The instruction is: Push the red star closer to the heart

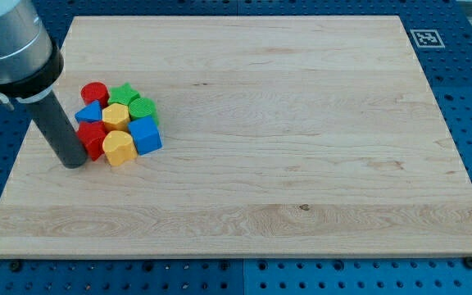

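The red star [92,138] lies in a tight cluster of blocks at the view's left, partly hidden by my rod. The yellow heart [119,147] sits right beside it on its right, touching it. My tip [74,162] rests on the board just left of and slightly below the red star, touching or nearly touching it.
The cluster also holds a red cylinder [95,93], a green star [123,94], a green round block [142,107], a blue triangle-like block [89,113], a yellow hexagon [115,115] and a blue cube [145,135]. The wooden board [301,123] lies on a blue pegboard.
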Robot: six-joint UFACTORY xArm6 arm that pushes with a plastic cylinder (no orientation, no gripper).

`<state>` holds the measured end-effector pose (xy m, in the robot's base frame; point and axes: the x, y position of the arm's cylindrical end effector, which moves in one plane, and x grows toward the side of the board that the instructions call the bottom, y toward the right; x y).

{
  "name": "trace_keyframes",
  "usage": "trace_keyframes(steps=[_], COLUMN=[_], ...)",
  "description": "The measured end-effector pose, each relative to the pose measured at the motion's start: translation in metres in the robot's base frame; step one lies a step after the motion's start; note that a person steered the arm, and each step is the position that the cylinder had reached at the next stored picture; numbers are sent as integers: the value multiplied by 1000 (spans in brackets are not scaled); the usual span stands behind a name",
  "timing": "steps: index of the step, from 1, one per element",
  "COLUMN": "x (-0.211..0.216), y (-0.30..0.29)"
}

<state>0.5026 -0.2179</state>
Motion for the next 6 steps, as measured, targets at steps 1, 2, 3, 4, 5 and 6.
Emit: trace_keyframes(steps=[1,2,3,4,5,6], x=[0,-5,-30,-42,-42,-20], y=[0,-31,-57,-20,35,44])
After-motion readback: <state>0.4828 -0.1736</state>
